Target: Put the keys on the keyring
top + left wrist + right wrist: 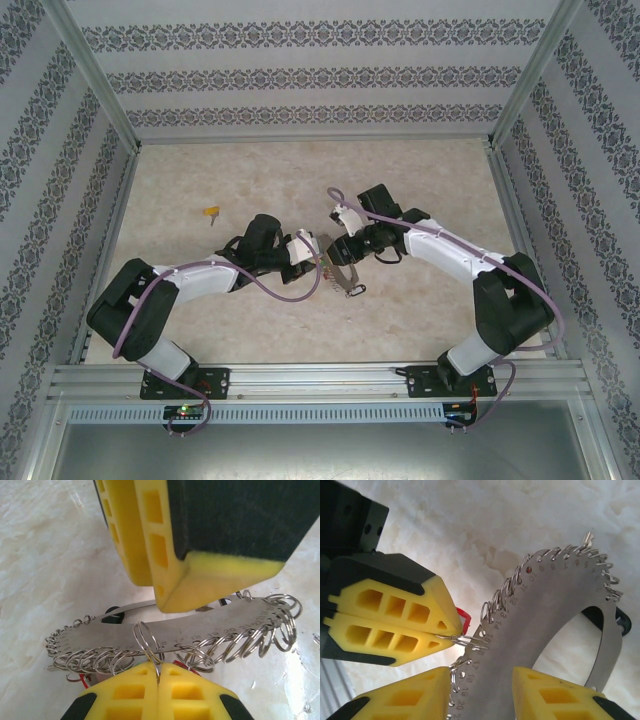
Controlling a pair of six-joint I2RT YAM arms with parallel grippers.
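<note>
At mid-table, your left gripper [158,669] was clenched on one small split ring [146,637] of the keyring [200,627], while the right gripper [482,676] straddled its band, hold unclear, so any slackening risked it swinging free, far from the yellow-tagged key [212,213] beyond.

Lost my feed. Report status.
Left gripper shut on one small split ring. Right gripper open, astride keyring. Yellow-tagged key loose on table. Nothing blocking.

Mid-table: keyring [343,277]; key [211,213] behind, leftward.
</note>
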